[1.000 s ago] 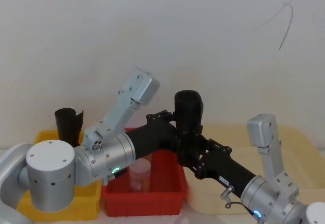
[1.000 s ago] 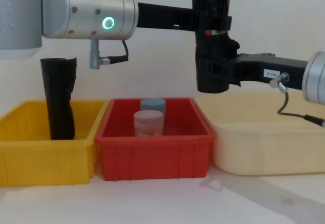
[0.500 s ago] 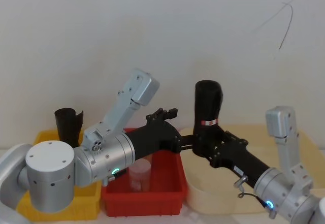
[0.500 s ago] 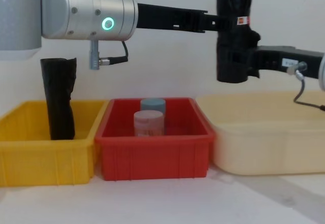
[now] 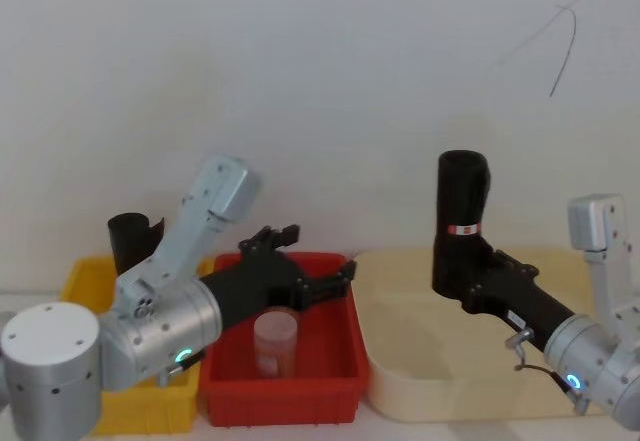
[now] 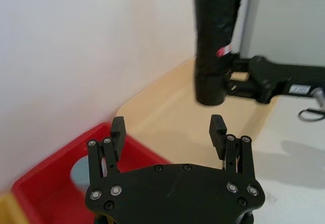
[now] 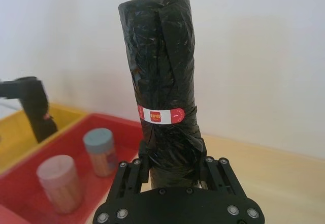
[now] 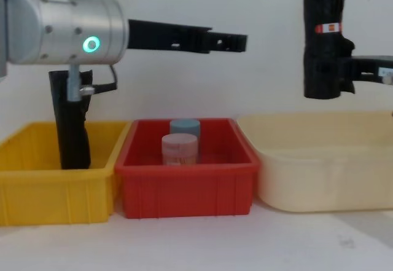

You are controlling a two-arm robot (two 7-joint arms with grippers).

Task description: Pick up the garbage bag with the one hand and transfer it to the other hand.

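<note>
White wall (image 5: 300, 61) behind, and against it your right gripper (image 5: 462, 279) is clenched on the lower end of the garbage bag (image 5: 462, 206), which stands upright above the beige tub (image 5: 400, 386). At 9 o'clock from it, well apart, the left gripper (image 5: 318, 256) hangs spread and empty over the red bin (image 5: 280, 401). The handover looks made, so grip firmly below the label, hold the roll vertical, and give the left arm room.

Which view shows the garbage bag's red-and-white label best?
The right wrist view: the label faces the camera close up on the garbage bag. The head and chest views show it as a thin band; the left wrist view shows a small part.
</note>
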